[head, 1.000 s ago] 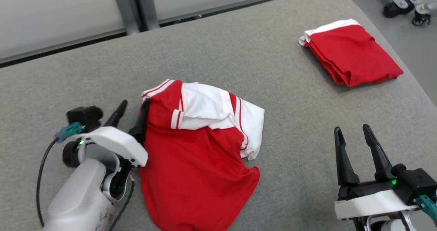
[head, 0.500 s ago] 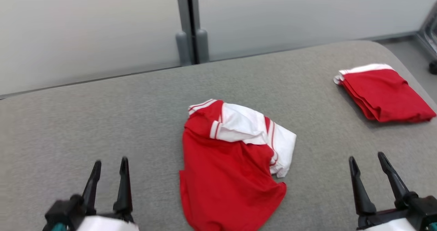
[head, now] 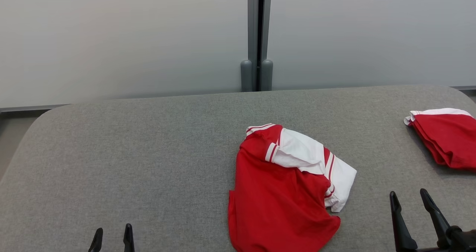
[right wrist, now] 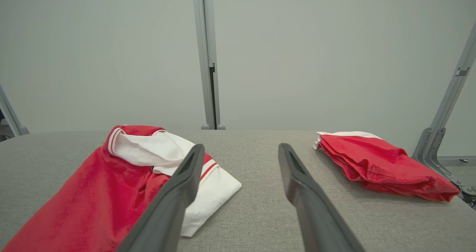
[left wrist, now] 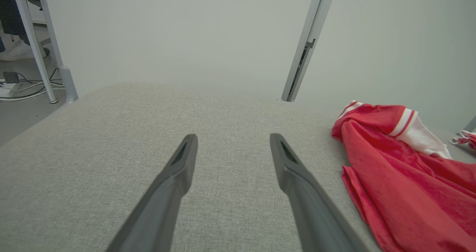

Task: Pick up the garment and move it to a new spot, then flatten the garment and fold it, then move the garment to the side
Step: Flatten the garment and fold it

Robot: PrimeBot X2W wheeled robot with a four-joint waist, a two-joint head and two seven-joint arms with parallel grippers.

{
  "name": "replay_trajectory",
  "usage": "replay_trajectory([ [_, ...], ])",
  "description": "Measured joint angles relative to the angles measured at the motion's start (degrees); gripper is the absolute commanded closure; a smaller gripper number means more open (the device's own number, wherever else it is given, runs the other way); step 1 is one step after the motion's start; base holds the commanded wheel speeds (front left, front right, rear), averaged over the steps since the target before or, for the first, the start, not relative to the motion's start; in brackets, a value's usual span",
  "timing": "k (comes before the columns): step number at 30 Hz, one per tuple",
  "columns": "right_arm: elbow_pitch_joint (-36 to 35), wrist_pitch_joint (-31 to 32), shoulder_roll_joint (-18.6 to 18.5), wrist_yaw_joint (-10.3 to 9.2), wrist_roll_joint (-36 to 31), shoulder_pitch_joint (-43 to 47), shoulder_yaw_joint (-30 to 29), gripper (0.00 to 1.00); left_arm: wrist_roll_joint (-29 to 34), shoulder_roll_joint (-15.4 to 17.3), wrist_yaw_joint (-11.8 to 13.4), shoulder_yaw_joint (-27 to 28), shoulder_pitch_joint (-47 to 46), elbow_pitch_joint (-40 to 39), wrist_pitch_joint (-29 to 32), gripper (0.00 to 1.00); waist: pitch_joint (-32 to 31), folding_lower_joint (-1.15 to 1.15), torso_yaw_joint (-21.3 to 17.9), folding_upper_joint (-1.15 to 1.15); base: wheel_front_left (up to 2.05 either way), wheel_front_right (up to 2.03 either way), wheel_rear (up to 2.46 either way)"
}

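With your left gripper (head: 113,232) and right gripper (head: 408,198) both spread and empty, you risk pinching several bunched layers of the crumpled garment (head: 275,196), so it won't open flat.

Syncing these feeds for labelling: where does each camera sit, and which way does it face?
Head view: on the head, facing forward and down at table and crumpled garment; left hand lower left, right hand lower right.
Left wrist view: along the open left hand, across the table; crumpled garment at right.
Right wrist view: along the open right hand; crumpled garment left, folded garment right.
Shared: all show the crumpled garment.
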Motion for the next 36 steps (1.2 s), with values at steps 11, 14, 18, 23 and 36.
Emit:
replay_trajectory([
  [11,-0.6,0.0,0.0,0.00,-0.3,-1.8,-0.4,0.00,1.7,-0.6,-5.3,-15.9,-6.6,-1.7,0.8,0.00,1.0,0.00,-2.6,0.00,0.00,0.00,0.00],
  [14,-1.3,0.0,0.0,0.00,-0.3,-3.1,-1.1,0.00,2.8,-0.8,-5.8,-25.2,-11.4,-1.4,4.8,0.00,2.0,0.00,-4.3,0.00,0.00,0.00,0.00],
  [18,-2.2,0.0,0.0,0.00,-0.3,-5.6,-0.8,0.00,2.8,-0.8,-6.2,-35.6,-18.6,2.6,11.2,0.00,3.9,0.00,-7.1,0.00,0.00,0.00,0.00],
  [23,-2.6,0.0,0.0,0.00,1.2,-8.1,0.1,0.00,2.4,-0.2,-6.2,-42.8,-28.7,9.7,15.5,0.00,7.1,0.00,-11.4,0.00,0.00,0.00,0.00],
  [36,-1.8,0.0,0.0,-0.01,4.5,-8.1,-0.5,0.00,4.1,-0.5,-3.2,-44.1,-35.5,24.5,21.1,1.00,11.4,0.00,-20.1,0.00,0.00,0.00,0.00],
])
